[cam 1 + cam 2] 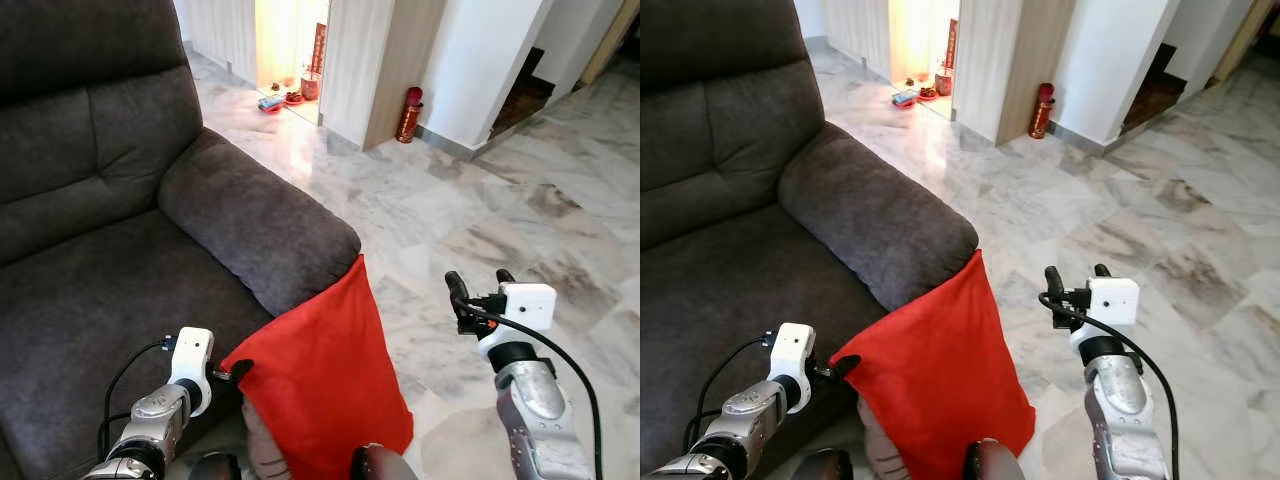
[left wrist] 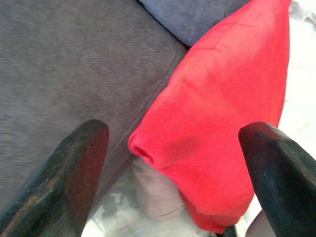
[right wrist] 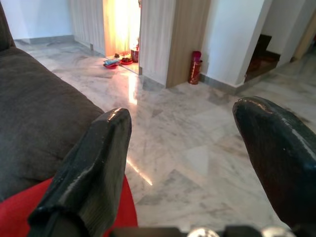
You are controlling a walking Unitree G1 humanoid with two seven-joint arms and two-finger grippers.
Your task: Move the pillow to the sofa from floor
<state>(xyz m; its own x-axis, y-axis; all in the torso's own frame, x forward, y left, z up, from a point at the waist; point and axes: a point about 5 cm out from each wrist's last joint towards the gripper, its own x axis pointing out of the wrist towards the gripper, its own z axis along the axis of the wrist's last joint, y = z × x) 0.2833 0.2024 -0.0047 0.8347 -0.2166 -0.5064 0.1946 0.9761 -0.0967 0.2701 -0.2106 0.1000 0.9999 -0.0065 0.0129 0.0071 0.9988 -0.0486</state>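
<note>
A red pillow point(image 1: 325, 375) stands on edge against the front of the dark grey sofa's armrest point(image 1: 255, 215), its top corner touching the armrest. My left gripper point(image 1: 236, 372) is at the pillow's left corner. In the left wrist view its fingers point(image 2: 81, 163) stand wide open, with the pillow's corner point(image 2: 148, 148) between them and not clamped. My right gripper point(image 1: 480, 285) hovers open over the marble floor to the right of the pillow, a hand's width from it. The sofa seat point(image 1: 90, 310) lies to the left.
Marble floor point(image 1: 520, 200) stretches to the right and ahead. A red bottle-like cylinder point(image 1: 410, 113) stands by a wooden wall post. Small items point(image 1: 285, 98) lie in a lit doorway beyond. A pale rounded object point(image 1: 262, 445) sits under the pillow.
</note>
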